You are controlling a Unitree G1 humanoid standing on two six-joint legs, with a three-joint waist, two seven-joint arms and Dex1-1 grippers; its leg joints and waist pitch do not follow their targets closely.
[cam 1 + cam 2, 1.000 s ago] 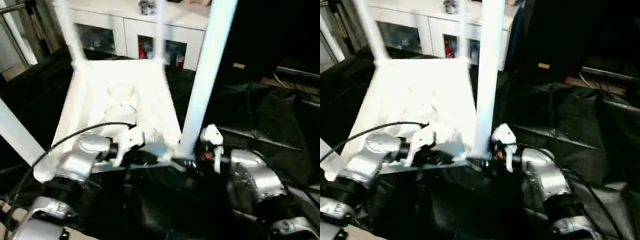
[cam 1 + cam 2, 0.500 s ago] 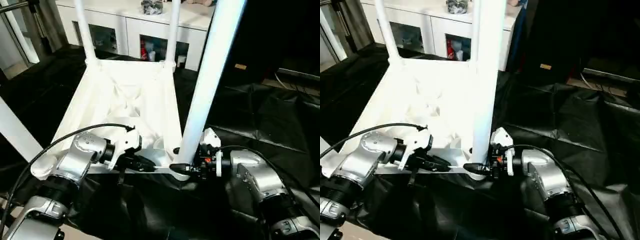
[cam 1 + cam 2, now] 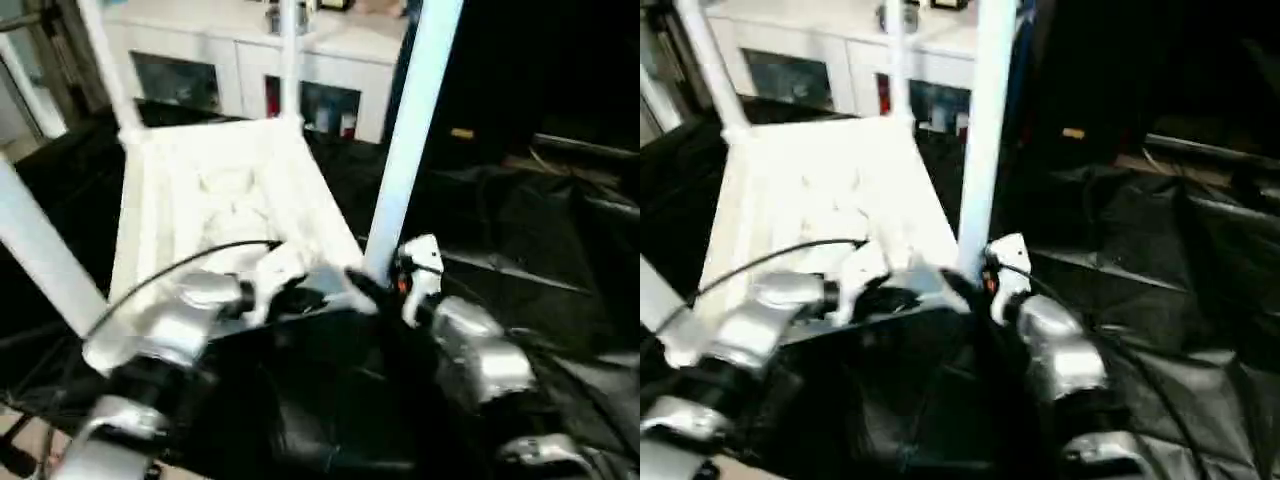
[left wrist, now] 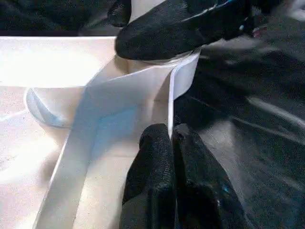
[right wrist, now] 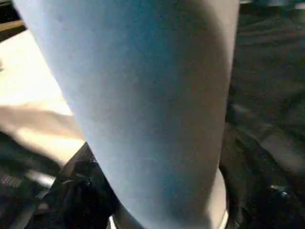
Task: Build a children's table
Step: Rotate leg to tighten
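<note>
Left gripper (image 4: 172, 157) pinches the upturned table top's rim (image 4: 169, 102) steady; right gripper (image 3: 365, 288) apparently clasps the near leg (image 3: 408, 140), seating it.

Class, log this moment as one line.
left gripper: shut on table rim | right gripper: around near leg | four legs upright

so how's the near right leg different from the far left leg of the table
The near right leg stands by the grippers, its base at the corner socket; the far left leg rises at the tabletop's far corner. The near one looks much thicker, the far one thin. Both are white, round and roughly upright.
</note>
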